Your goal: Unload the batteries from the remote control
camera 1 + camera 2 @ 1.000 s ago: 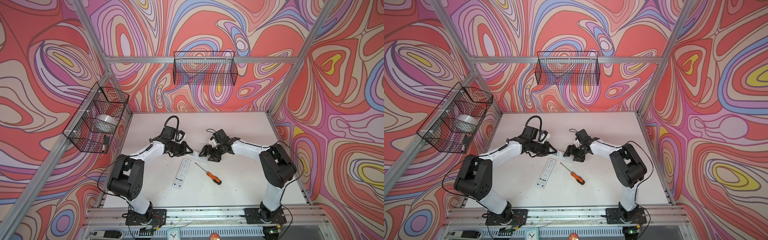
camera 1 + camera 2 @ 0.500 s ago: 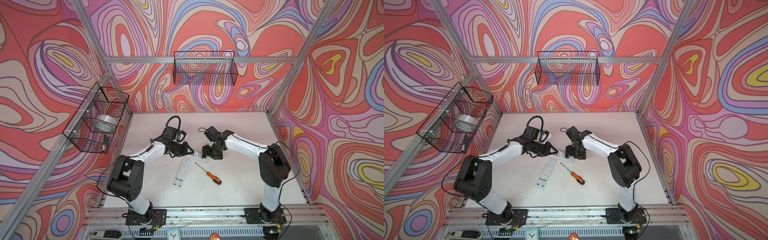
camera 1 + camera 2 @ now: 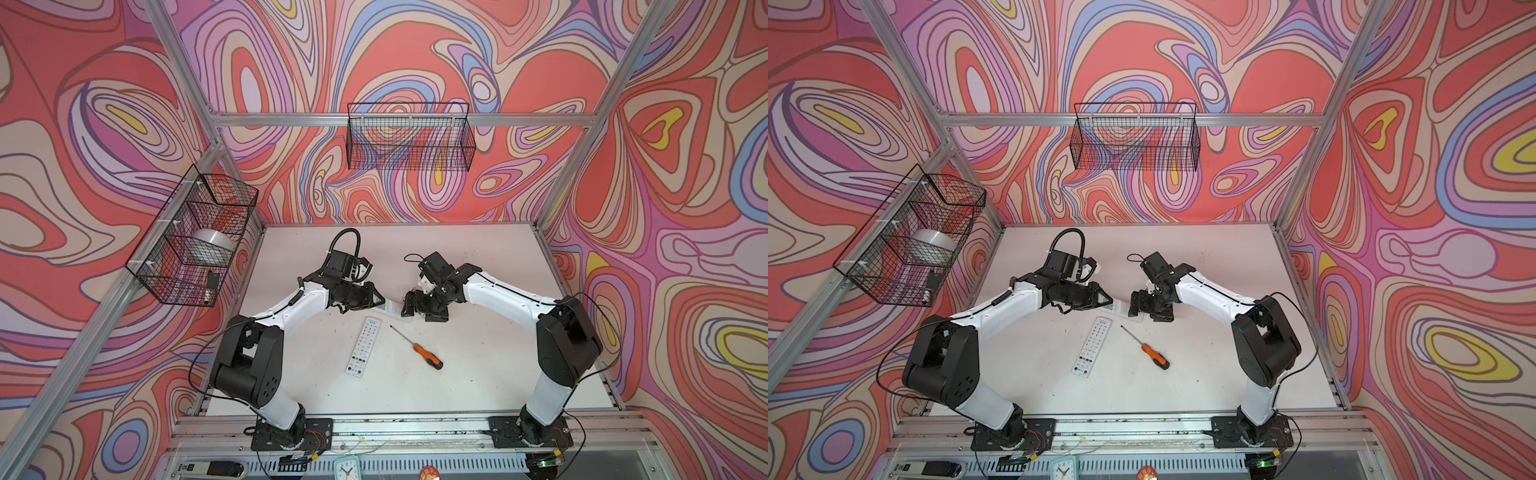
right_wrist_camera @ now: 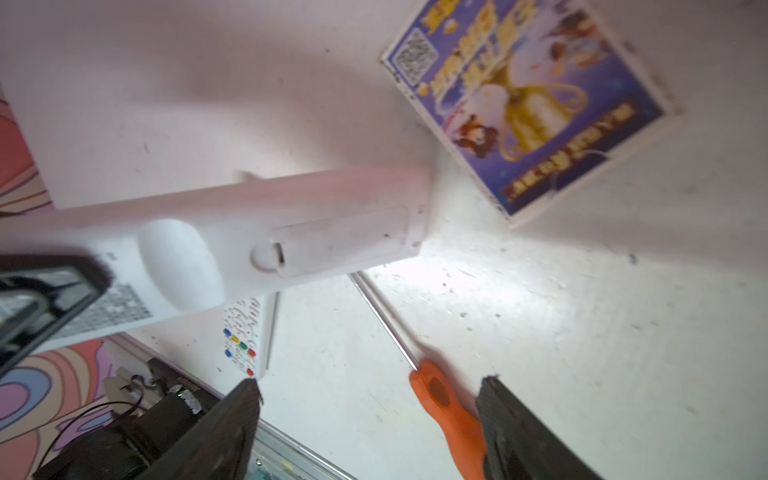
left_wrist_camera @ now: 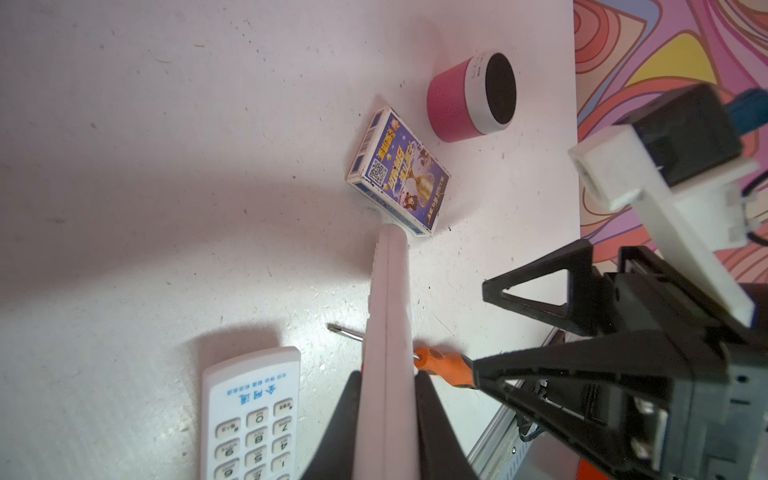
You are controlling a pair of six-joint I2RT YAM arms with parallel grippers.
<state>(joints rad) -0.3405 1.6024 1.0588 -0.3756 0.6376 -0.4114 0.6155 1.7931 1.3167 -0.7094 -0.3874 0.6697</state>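
Note:
My left gripper [image 5: 387, 376] is shut on the white remote control [image 5: 388, 299], holding it on edge above the table; both show in both top views, the left gripper [image 3: 376, 301] and the remote control [image 3: 388, 308]. In the right wrist view the remote control [image 4: 291, 232] shows its back, with the battery cover [image 4: 340, 241] closed. The batteries are hidden. My right gripper [image 4: 370, 386] stands open and empty just off the remote's free end, as the right gripper [image 3: 1136, 305] also shows in a top view.
A second remote [image 3: 363, 347] lies buttons-up on the table. An orange-handled screwdriver [image 3: 419, 351] lies to its right. A blue card box [image 5: 401, 174] and a pink speaker [image 5: 469, 97] sit beyond the held remote. Wire baskets [image 3: 409, 141] hang on the walls.
My right gripper has opened wider and its wrist has turned beside the remote's free end. The left arm and the held remote have stayed still.

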